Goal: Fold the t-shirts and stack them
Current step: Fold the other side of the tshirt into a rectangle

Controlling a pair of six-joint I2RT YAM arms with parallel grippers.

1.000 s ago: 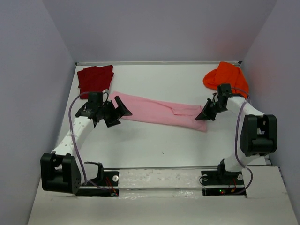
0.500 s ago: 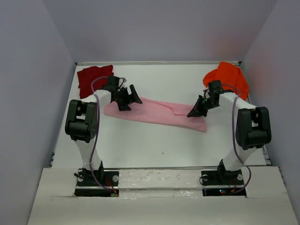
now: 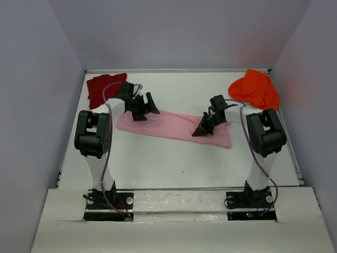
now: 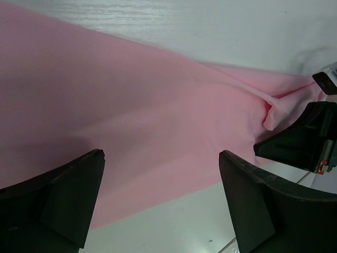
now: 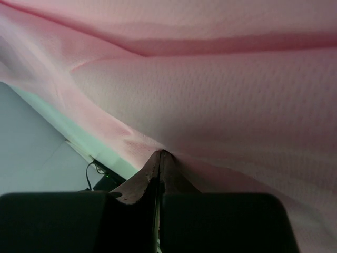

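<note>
Fold judged begun: pink t-shirt (image 3: pixel 174 126) pinched in closed right claw (image 3: pixel 200 130), drawn inward from its right end; left claw (image 3: pixel 146 109) brought over left end, spread wide, empty.

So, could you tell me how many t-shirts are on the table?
3: dark red t-shirt far left, orange t-shirt far right, pink t-shirt spread across the middle.

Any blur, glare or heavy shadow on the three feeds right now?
Top external: even, soft light, sharp, no glare; the pink t-shirt reads clearly. Left wrist: the left gripper casts a dull shadow on the cloth's lower left. Right wrist: dim and very close; the shirt fills most of the frame, in shade above the right gripper.
</note>
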